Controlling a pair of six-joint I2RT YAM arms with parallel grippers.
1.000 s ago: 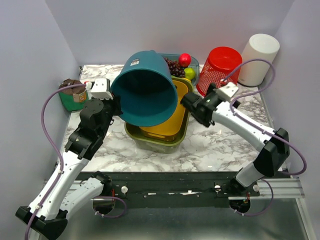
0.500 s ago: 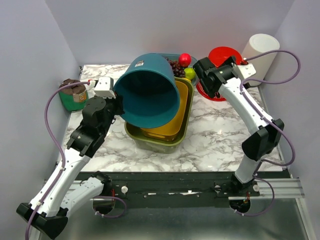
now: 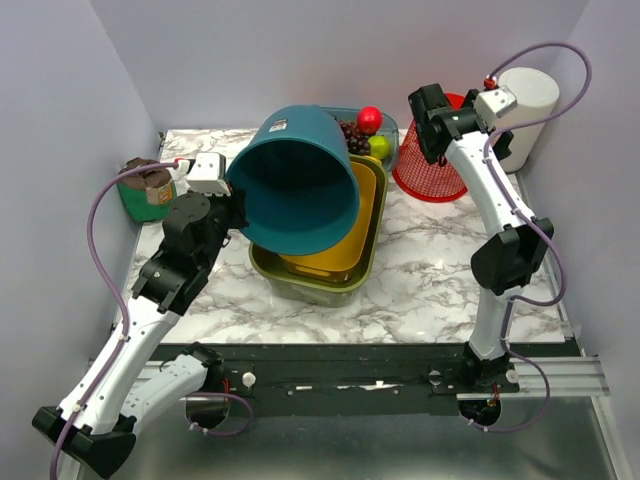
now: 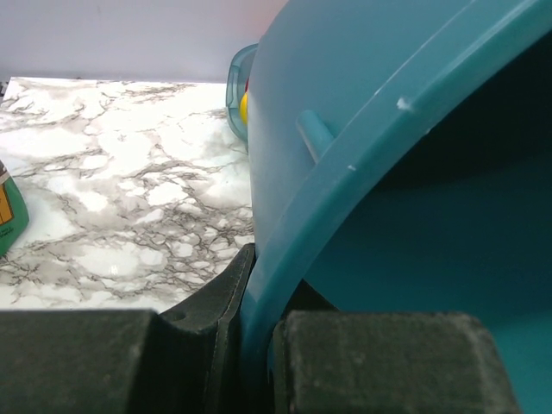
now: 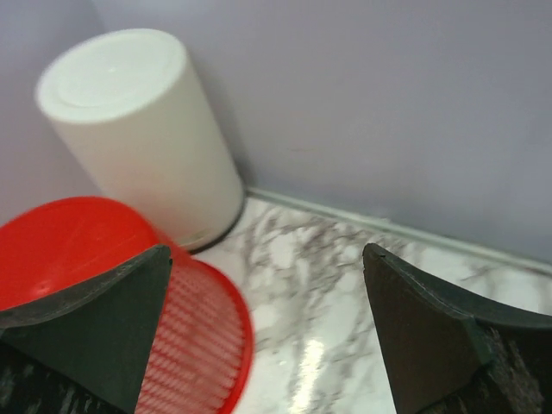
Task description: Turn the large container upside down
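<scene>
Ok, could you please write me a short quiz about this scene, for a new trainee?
1. True or false: the left gripper is shut on the rim of the teal container.
2. What stands next to the red basket at the back right? A) white cylinder B) green can C) yellow tub
3. Are the jaws of the right gripper open or shut?
Key: 1 true; 2 A; 3 open.
</scene>
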